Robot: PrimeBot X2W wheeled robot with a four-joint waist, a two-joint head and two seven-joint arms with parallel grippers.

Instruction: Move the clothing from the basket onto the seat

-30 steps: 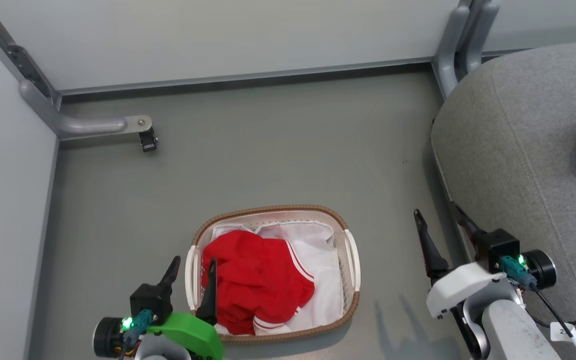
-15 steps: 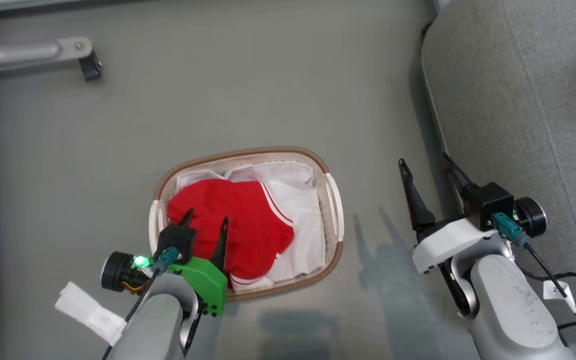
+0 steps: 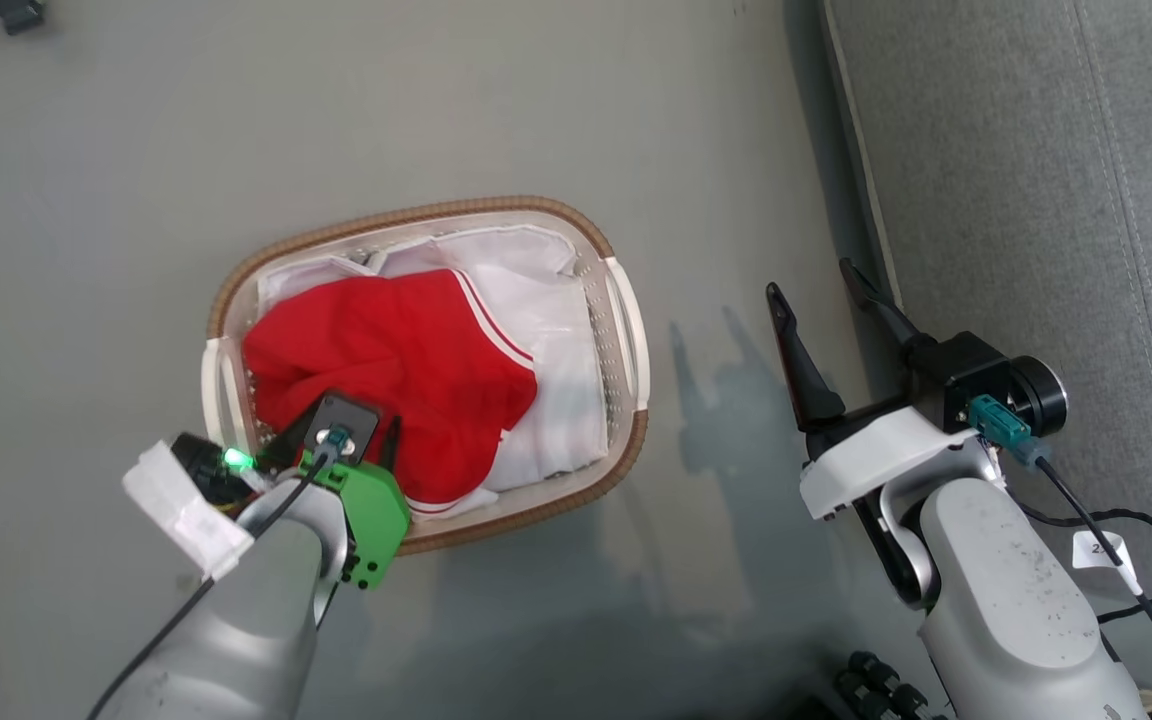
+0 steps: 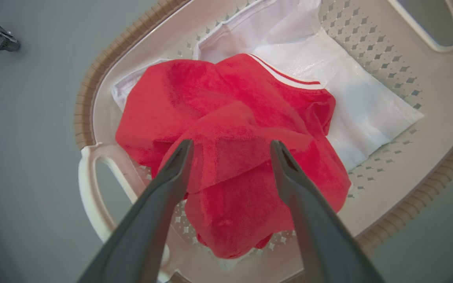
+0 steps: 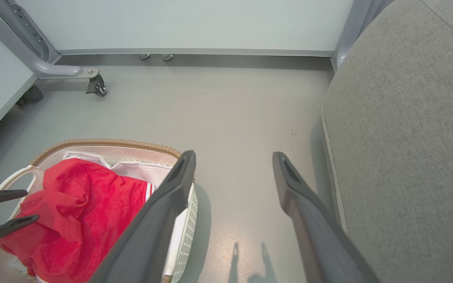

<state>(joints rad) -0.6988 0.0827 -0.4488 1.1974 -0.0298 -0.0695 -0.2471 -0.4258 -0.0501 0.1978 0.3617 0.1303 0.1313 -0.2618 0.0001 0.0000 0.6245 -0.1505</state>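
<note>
Clothing (image 3: 386, 345) heaped in basket (image 3: 416, 212), left tool (image 4: 231, 143) spread astride a red fold, right tool (image 3: 811, 280) gaping near seat (image 3: 1036, 200)

Red clothing (image 3: 386, 340), cream basket (image 3: 626, 330)

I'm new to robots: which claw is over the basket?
The left gripper, open astride the red clothing in the basket; the right gripper hangs open above the floor.
</note>
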